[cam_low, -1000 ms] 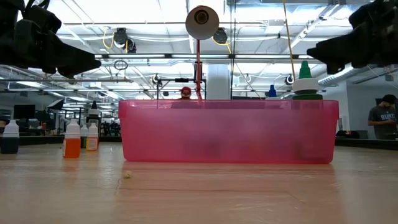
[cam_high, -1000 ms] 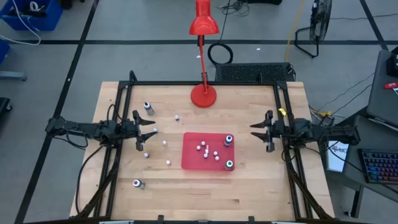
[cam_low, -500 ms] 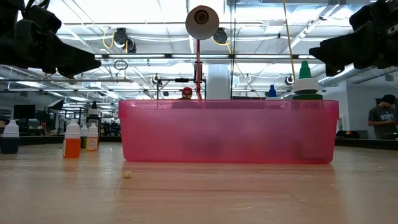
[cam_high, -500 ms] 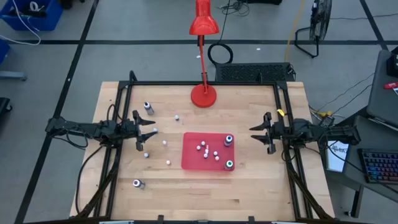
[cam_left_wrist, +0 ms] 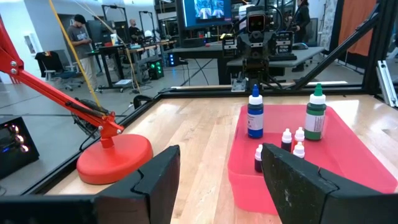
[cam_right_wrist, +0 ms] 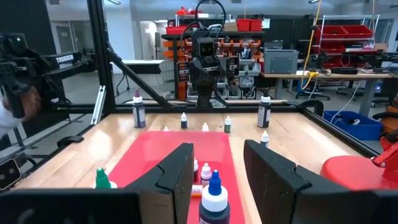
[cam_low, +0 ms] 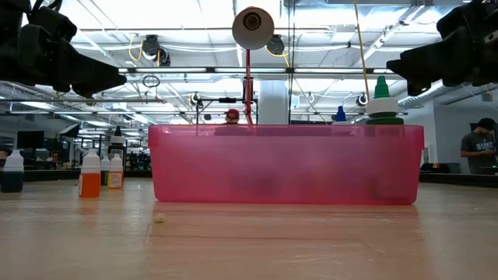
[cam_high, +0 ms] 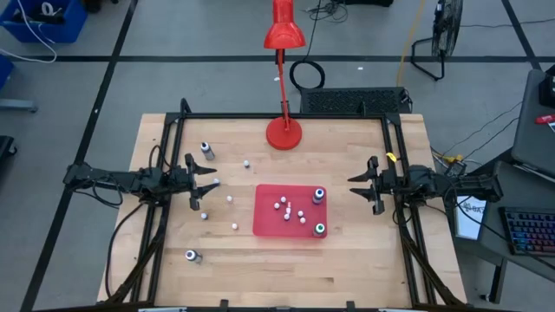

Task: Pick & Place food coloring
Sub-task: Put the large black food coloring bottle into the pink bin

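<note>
"TROSSEN" reads on a black robot arm. Left gripper [cam_high: 206, 183] and right gripper [cam_high: 358, 185] hover with fingers apart, empty. Food coloring [cam_high: 293, 213]: some in the red tray [cam_high: 269, 221], others scattered on table [cam_high: 347, 260] toward the left.

Bare surface [cam_high: 364, 251] lay open between the right tool [cam_high: 359, 185] and the red bin [cam_high: 287, 211]. On the left tool's [cam_high: 206, 183] side, scattered small bottles [cam_high: 231, 198] dotted the path. The red lamp's base [cam_high: 284, 133] blocked the far edge, and two taller bottles [cam_high: 319, 195] stood inside the bin's right end.
</note>
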Controlling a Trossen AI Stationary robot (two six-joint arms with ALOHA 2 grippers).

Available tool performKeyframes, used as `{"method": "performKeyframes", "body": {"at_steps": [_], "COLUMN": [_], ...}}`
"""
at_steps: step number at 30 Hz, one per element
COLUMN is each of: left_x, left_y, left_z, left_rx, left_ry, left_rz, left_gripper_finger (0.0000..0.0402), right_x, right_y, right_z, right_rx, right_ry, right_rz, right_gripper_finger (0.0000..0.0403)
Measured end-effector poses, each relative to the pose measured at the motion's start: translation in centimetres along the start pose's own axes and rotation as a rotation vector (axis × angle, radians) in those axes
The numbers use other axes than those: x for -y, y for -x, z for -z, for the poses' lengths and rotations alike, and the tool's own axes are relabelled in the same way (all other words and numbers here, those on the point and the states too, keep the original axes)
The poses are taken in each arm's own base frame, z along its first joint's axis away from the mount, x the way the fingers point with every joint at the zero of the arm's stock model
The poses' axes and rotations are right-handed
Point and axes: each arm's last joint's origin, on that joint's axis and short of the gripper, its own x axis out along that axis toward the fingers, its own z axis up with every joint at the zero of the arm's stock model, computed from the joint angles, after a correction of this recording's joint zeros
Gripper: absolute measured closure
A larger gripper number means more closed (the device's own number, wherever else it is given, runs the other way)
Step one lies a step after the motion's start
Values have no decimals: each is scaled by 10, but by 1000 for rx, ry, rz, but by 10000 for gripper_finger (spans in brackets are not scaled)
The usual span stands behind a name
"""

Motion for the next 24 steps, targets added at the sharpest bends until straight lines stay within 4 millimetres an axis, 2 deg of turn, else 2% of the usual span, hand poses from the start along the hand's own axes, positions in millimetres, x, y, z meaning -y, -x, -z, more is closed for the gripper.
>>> {"method": "performKeyframes", "body": {"at_steps": [6,12,19,22,24], "left_x": [0,0,0,-4,-10], "left_y": [0,0,0,0,3], "left_z": [-1,-7,-4,-6,-21], "left_rx": [16,65,36,47,26], "left_ry": [23,209,149,205,227], "left_rz": [9,36,18,-134,-256], "left_gripper_finger": [176,176,176,176,176], "right_x": [0,0,0,0,0], "right_y": [0,0,0,0,0], "right_z": [0,0,0,0,0], "right_rx": [0,0,0,0,0], "right_ry": [0,0,0,0,0], "right_rz": [0,0,0,1,1], "right_gripper_finger": [273,273,273,273,273]}}
